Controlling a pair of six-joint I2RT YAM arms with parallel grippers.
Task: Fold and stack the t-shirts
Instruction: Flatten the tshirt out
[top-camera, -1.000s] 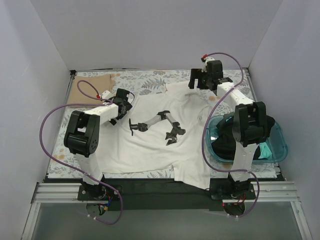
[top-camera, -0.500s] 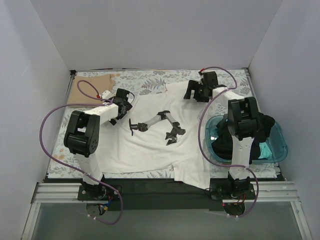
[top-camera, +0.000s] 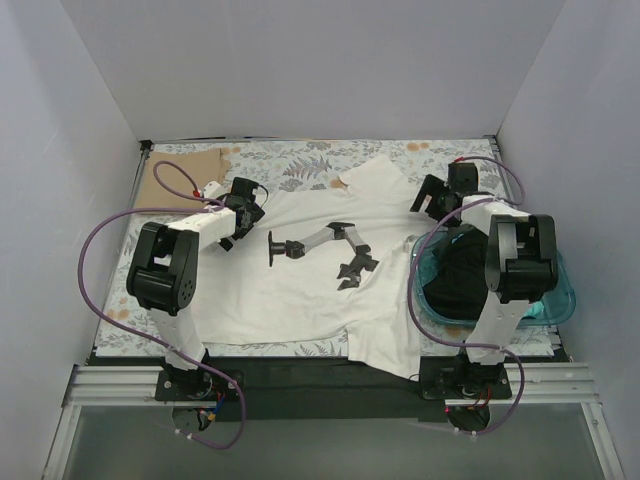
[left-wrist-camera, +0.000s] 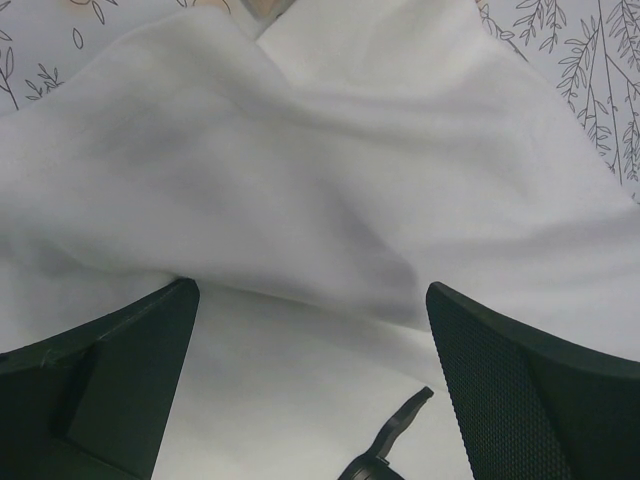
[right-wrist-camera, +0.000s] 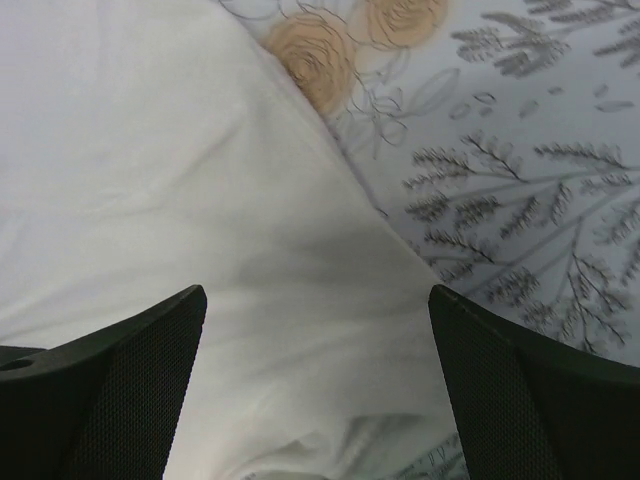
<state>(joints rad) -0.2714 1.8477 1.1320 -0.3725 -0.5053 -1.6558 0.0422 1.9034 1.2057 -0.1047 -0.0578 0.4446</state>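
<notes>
A white t-shirt (top-camera: 300, 290) with a black robot-arm print (top-camera: 330, 245) lies spread flat on the floral tablecloth (top-camera: 300, 160). My left gripper (top-camera: 240, 215) is low over the shirt's back left corner. It is open and holds nothing, with rumpled white cloth (left-wrist-camera: 300, 200) between its fingers (left-wrist-camera: 110, 370). My right gripper (top-camera: 430, 197) is low over the shirt's right edge near the bin. It is open and empty, over the shirt's edge (right-wrist-camera: 300, 250) and the flowered cloth (right-wrist-camera: 520, 180).
A teal plastic bin (top-camera: 555, 290) holding dark clothing (top-camera: 465, 275) stands at the right, touching the shirt's right side. A brown cardboard patch (top-camera: 185, 170) lies at the back left. White walls enclose the table on three sides.
My right arm swung from the back of the table to the right and nearer, down beside the bin. The shirt's upper right part and print shifted slightly. The left arm stayed put.
</notes>
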